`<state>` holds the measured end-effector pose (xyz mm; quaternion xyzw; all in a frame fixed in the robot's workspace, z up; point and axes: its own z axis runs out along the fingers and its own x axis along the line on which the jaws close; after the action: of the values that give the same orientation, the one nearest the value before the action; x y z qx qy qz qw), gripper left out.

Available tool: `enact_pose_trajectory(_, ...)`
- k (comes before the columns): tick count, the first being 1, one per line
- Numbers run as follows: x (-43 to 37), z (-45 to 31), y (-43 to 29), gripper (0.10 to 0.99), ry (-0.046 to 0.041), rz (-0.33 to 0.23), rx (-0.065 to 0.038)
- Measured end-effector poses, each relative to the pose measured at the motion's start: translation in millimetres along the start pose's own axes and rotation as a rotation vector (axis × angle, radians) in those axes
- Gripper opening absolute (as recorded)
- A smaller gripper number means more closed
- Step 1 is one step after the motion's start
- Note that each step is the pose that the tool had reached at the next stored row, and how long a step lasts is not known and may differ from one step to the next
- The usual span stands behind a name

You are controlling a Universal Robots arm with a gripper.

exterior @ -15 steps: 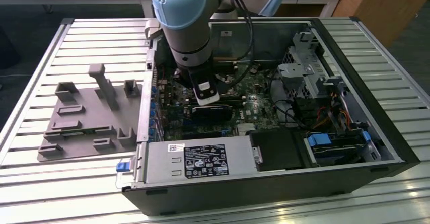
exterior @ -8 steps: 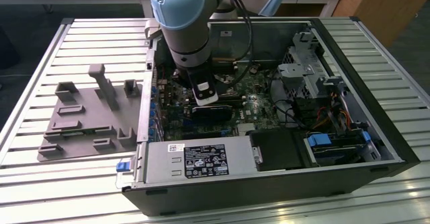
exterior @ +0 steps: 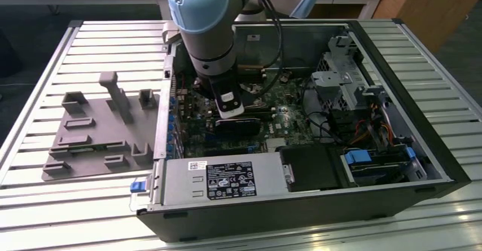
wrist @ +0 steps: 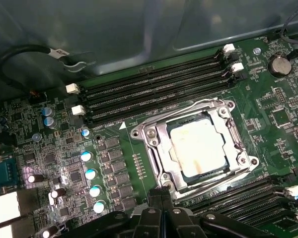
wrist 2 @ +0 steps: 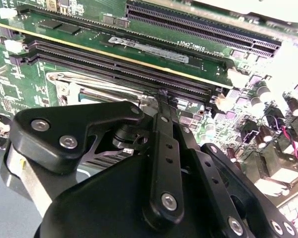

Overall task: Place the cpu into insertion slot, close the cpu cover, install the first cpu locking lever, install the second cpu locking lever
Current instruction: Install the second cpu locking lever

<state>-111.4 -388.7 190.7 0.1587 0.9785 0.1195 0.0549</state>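
Beside the socket, the clenched claw (wrist: 161, 194) touches the cpu cover (wrist: 156, 144) framing the cpu (wrist: 198, 146).

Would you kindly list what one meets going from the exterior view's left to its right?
Grey fixture tray → blue tab → gripper over the motherboard → drive cage → blue-latched drive bay → black case wall.
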Motion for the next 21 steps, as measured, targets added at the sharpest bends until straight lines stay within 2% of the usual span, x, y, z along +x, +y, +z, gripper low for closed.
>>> enact_pose_trajectory(3, -0.2, -2.6, 0.7, 0.102, -0.0002, 0.0, 0.0)
enact_pose_trajectory(11, -1.2, -16.5, 4.3, 0.102, -0.0005, 0.0, 0.002)
enact_pose_trajectory(13, -1.3, -18.5, 5.0, 0.102, -0.0034, -0.001, 0.009)
enact_pose_trajectory(17, -2.5, -20.4, 5.8, 0.102, -0.0142, -0.001, 0.041)
enact_pose_trajectory(21, -7.7, -19.6, 7.5, 0.102, -0.0171, 0.007, 0.045)
